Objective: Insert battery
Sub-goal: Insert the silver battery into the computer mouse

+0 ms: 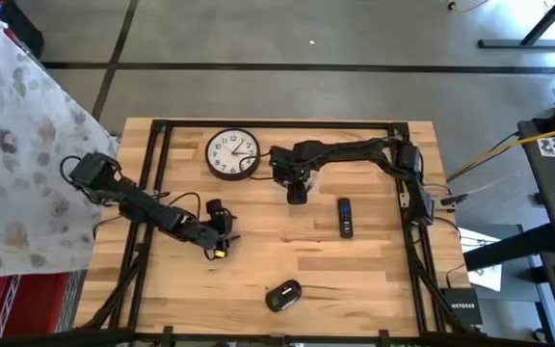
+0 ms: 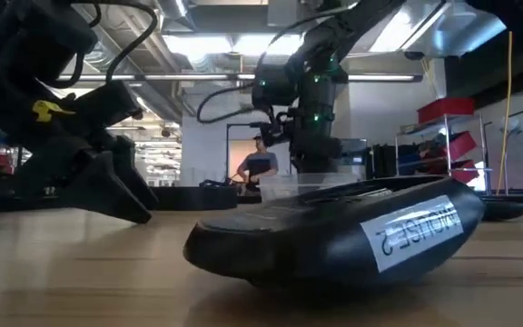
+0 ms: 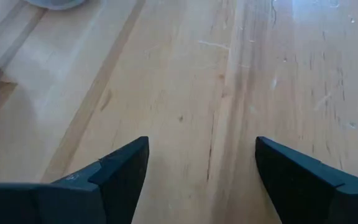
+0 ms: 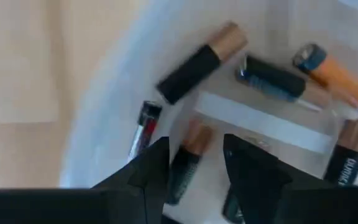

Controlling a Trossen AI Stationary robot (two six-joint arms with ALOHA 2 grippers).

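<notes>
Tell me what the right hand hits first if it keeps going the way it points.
Likely the black-and-copper battery between the right hand's fingertips, lying in the clear container; depth is hard to judge.

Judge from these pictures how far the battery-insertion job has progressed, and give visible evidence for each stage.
Done: little that shows; the right gripper has reached a clear container of loose batteries. In hand: its fingers sit slightly apart over one battery, not clearly gripping it. Left: lifting a battery and inserting it. The remote, mouse and clock lie untouched, and the left gripper waits open over bare table.
</notes>
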